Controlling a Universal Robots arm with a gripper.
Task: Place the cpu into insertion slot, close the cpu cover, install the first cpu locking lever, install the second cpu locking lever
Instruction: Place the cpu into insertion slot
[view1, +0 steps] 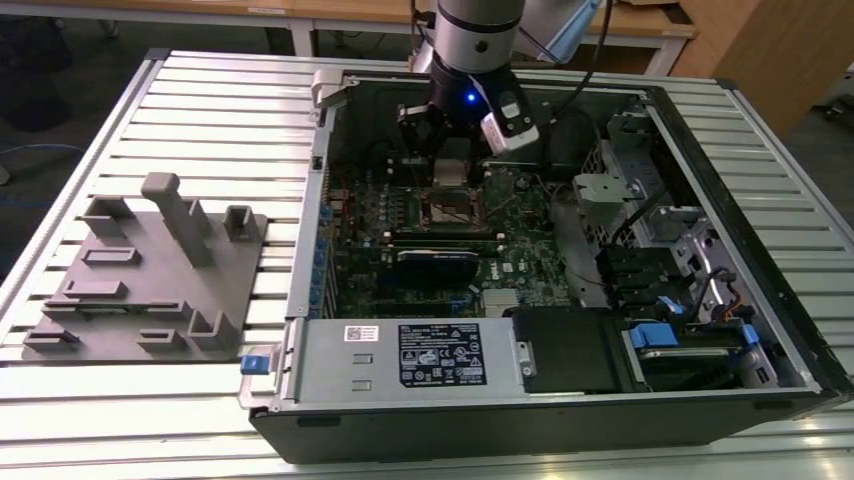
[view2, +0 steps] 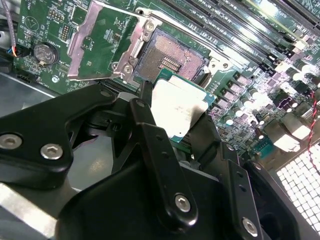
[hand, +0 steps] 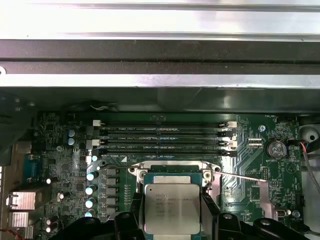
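Jaws clamped on the cpu (view2: 177, 107), gripper (hand: 172, 215) over the bare insertion slot (view2: 167, 60), cpu cover (view2: 79, 47) standing open beside it

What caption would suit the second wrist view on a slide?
Jaws hold the cpu near the bare slot, with the cover swung open.

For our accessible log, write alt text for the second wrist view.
The gripper holds the cpu by two opposite edges, close to the bare insertion slot. The cpu cover stands open beside the slot.
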